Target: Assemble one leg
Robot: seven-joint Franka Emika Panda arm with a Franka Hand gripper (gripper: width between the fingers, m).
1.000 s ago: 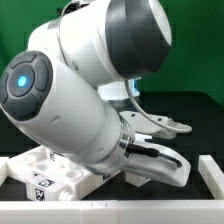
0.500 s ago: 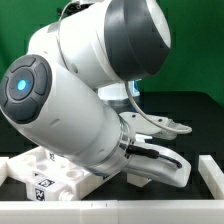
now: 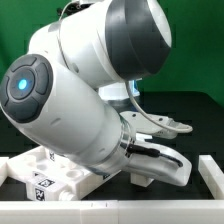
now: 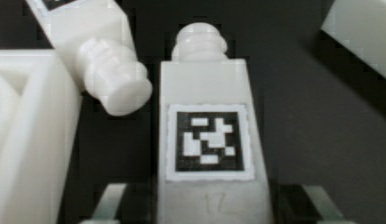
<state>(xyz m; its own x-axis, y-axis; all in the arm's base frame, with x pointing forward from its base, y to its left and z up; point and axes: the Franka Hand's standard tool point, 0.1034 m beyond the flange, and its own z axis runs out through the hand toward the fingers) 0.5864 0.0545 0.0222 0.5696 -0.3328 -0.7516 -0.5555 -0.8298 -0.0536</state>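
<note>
White, smooth moulded plastic is seen on every part. Over the last second the end of the white post under the gripper is seen to shift slightly in the exterior view. The arm (image 3: 70,100) is held low over the parts, so the step is judged under way. The leg (image 4: 208,100), a chunky square post with a ribbed tip and a black-and-white tag (image 4: 209,140), is framed between the fingers (image 4: 112,205) of the gripper (image 4: 204,205), beside a second post (image 4: 97,55). The leg is clamped.
</note>
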